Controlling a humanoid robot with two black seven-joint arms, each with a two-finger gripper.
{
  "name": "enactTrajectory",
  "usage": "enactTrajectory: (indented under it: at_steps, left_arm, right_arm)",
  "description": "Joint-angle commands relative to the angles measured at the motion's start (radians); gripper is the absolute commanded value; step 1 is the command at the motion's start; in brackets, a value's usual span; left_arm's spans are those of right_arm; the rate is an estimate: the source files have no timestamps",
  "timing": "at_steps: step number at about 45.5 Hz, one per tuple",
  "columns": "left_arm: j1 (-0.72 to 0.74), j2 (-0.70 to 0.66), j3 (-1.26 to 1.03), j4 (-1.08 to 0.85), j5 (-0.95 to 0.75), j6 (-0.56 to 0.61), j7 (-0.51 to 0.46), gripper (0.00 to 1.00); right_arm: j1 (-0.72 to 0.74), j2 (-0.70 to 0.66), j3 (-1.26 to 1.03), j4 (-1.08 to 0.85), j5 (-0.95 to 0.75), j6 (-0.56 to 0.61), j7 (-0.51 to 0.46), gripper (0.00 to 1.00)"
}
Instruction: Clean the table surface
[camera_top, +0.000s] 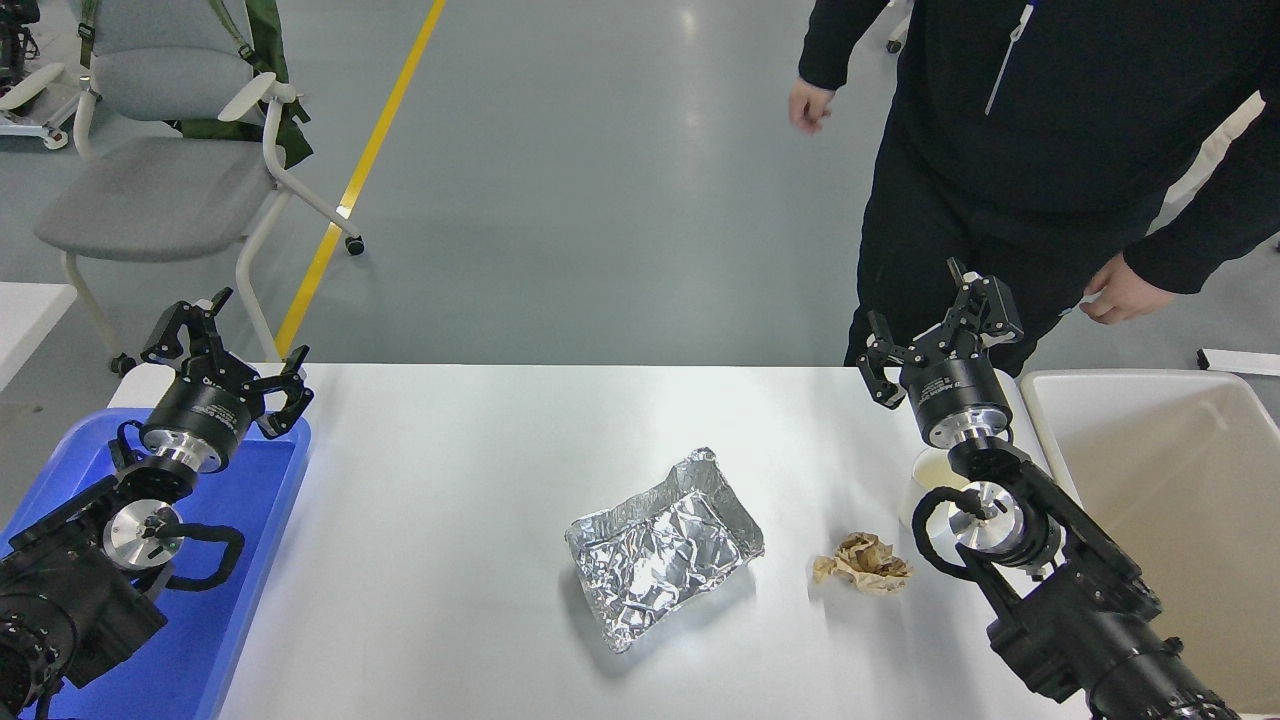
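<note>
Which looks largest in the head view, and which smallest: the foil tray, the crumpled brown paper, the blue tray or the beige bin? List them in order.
1. Beige bin and blue tray: both cut off by the frame and partly hidden by arms, so no ranking between them.
2. Foil tray.
3. Crumpled brown paper, clearly smallest.

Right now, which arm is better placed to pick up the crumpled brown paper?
The right gripper. Its arm passes just beside the crumpled brown paper and the beige bin, while the left gripper sits over the blue tray.

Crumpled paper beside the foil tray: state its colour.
Light brown crumpled paper, shown best in the head view.
</note>
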Motion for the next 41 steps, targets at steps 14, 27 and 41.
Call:
enactTrajectory:
  at_steps: [14, 27, 41]
  left_arm:
    - [0.0, 0.002, 0.0, 0.0, 0.001, 0.0, 0.0, 1.0]
    - [0.0, 0.0, 0.0, 0.0, 0.001, 0.0, 0.0, 1.0]
    - [0.0, 0.002, 0.0, 0.0, 0.001, 0.0, 0.0, 1.0]
  right_arm:
    - [0.004, 0.0, -0.001, 0.0, 0.0, -0.003, 0.0, 1.0]
    - [0.027, 0.0, -0.001, -0.006, 0.0, -0.024, 0.0, 1.0]
    - [0.05, -0.018, -0.003, -0.015, -0.002, -0.024, 0.0, 1.0]
